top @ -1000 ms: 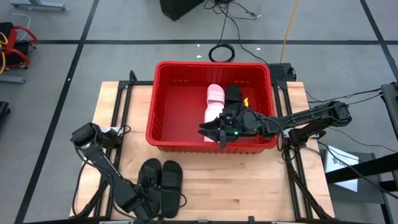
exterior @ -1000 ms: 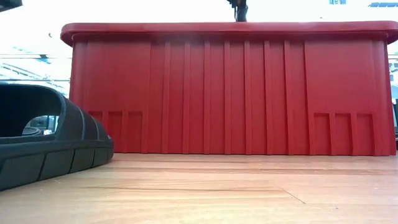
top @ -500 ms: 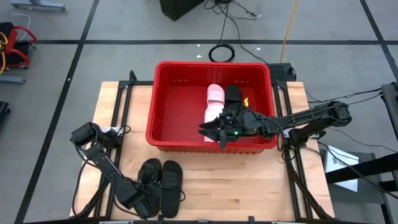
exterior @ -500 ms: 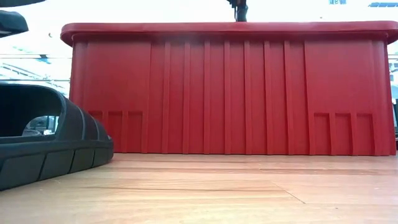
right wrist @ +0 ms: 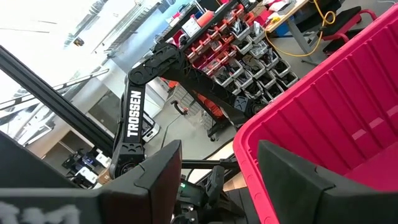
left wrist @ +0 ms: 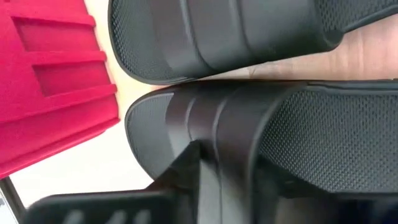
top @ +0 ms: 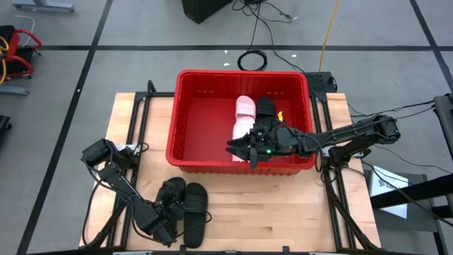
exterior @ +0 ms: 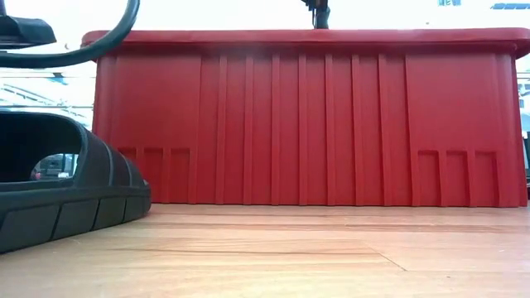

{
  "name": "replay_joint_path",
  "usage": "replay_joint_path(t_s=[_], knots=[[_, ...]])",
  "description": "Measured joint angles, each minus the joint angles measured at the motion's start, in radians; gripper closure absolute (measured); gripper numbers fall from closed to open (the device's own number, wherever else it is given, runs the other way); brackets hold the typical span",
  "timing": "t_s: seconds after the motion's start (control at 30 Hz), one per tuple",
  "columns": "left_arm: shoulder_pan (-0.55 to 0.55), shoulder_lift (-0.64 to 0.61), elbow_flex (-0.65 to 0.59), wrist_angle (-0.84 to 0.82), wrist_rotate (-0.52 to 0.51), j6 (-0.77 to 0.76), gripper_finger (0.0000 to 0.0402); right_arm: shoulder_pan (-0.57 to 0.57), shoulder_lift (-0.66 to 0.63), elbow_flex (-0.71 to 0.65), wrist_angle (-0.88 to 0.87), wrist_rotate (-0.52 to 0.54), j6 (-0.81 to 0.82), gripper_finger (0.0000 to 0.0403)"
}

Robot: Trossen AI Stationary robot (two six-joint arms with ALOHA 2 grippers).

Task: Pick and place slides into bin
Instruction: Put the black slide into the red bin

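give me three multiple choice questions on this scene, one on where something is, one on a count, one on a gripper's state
1. Where does the right gripper hang?
A. over the bin
B. over the bare floor
C. beside the black slides on the table

2. How many black slides lie on the table outside the bin?
A. none
B. two
C. five

3. How do the right gripper's jaws stand?
A. clamped on a pink slide
B. clamped on the bin's rim
C. open and empty

Answers: 1 A, the high view shows it above the bin's near wall, by the pink slide. 2 B, a pair lies by the left gripper. 3 C, the right wrist view shows its fingers apart with nothing between.
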Motion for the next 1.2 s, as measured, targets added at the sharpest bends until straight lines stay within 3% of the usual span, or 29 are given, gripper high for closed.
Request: replay_joint_path(t_s=[0.17,0.5,1.0,1.2], knots=[[0.0,-0.001,0.001,-0.006,0.023,0.0,0.0392,0.0,0.0,0.0,0.0,0.0,0.0,0.0202],[-0.016,-0.015,0.11,-0.143,0.072,0.007,0.0398,0.0,0.0,0.0,0.0,0.0,0.0,0.0202],[-0.061,-0.239,0.272,-0.17,0.096,-0.028,0.04,0.0,0.0,0.0,0.018,0.0,-0.011,0.0202],[-0.065,-0.302,0.346,-0.154,0.182,0.013,0.04,0.0,0.0,0.0,0.017,0.001,-0.017,0.0202]])
